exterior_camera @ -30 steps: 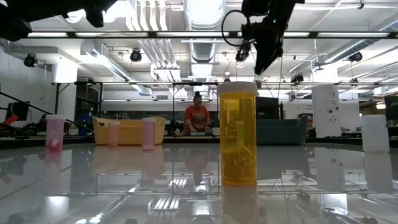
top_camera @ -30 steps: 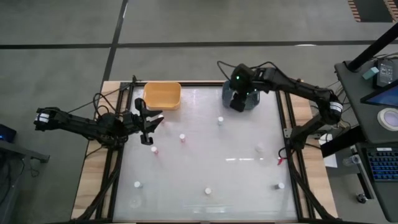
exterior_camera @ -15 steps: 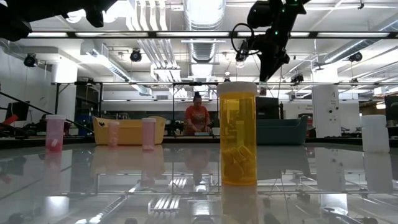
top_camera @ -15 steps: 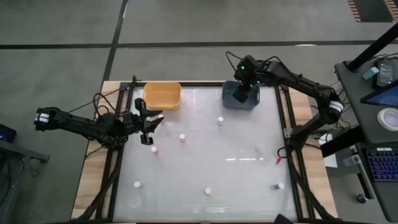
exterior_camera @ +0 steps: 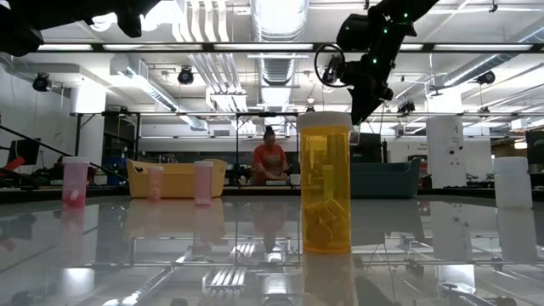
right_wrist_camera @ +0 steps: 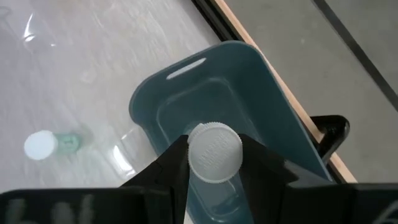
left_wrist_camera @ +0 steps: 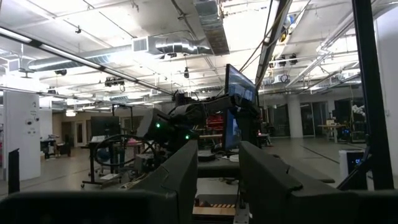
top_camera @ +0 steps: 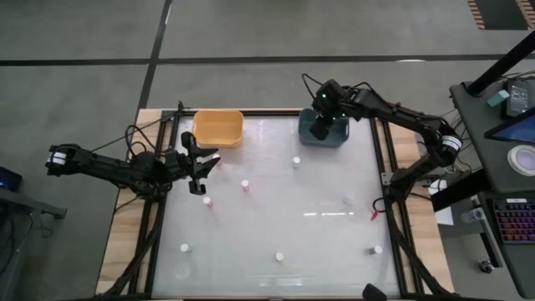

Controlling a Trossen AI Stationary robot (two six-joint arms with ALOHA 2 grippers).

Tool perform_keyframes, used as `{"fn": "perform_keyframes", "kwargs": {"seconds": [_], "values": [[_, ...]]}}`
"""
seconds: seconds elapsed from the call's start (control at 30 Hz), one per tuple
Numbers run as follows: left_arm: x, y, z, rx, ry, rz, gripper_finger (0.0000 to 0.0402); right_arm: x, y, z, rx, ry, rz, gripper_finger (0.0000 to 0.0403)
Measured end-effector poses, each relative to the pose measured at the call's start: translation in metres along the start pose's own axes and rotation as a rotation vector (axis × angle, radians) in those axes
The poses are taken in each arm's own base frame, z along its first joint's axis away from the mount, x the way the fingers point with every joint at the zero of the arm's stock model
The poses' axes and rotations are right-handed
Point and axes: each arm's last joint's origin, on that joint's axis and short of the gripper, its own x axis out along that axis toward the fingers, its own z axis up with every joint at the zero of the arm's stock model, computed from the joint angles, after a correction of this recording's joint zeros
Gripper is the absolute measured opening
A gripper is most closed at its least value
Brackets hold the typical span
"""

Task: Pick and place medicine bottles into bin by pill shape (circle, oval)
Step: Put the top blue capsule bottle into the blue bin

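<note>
Over blue bin (top_camera: 322, 134), right gripper (right_wrist_camera: 214, 163) clamps white-capped bottle (right_wrist_camera: 214, 152); glossy tabletop (top_camera: 318, 226).

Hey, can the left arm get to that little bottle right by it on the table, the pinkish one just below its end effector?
Probably yes. The left end effector is open, empty and raised, and the pinkish bottle stands alone on bare table close beside it. The right end effector is far off, holding a bottle over the blue bin.

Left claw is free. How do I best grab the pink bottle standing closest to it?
Come straight down with the open left claw and close across the pink bottle's round body just under its white cap. It stands upright with bare table all around it, so a top approach probably clears everything, and any finger angle should suit the cylinder.
</note>
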Motion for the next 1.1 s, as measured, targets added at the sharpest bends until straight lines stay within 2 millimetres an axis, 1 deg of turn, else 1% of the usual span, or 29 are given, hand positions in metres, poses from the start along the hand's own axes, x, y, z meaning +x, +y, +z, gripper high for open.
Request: {"fn": "perform_keyframes", "kwargs": {"seconds": [0.2, 0.43, 0.6, 0.8, 1.1], "values": [[0.0, 0.0, 0.0, 0.02, 0.0, 0.001, 0.0104, 0.015, -0.004, 0.004, 0.01, -0.035, -0.012, 0.0112], [0.001, 0.0, 0.001, 0.025, -0.004, 0.003, 0.0104, 0.053, -0.003, 0.014, -0.026, 0.039, -0.008, 0.0112], [0.001, 0.0, 0.001, 0.026, -0.003, 0.005, 0.0104, 0.073, -0.011, 0.021, -0.007, 0.075, -0.023, 0.0112], [0.001, 0.0, 0.001, 0.026, -0.003, 0.005, 0.0104, 0.088, -0.023, 0.021, 0.031, 0.11, -0.037, 0.0112], [0.001, 0.0, 0.001, 0.026, -0.003, 0.005, 0.0104, 0.101, -0.024, 0.019, 0.032, 0.135, -0.033, 0.0113]]}}
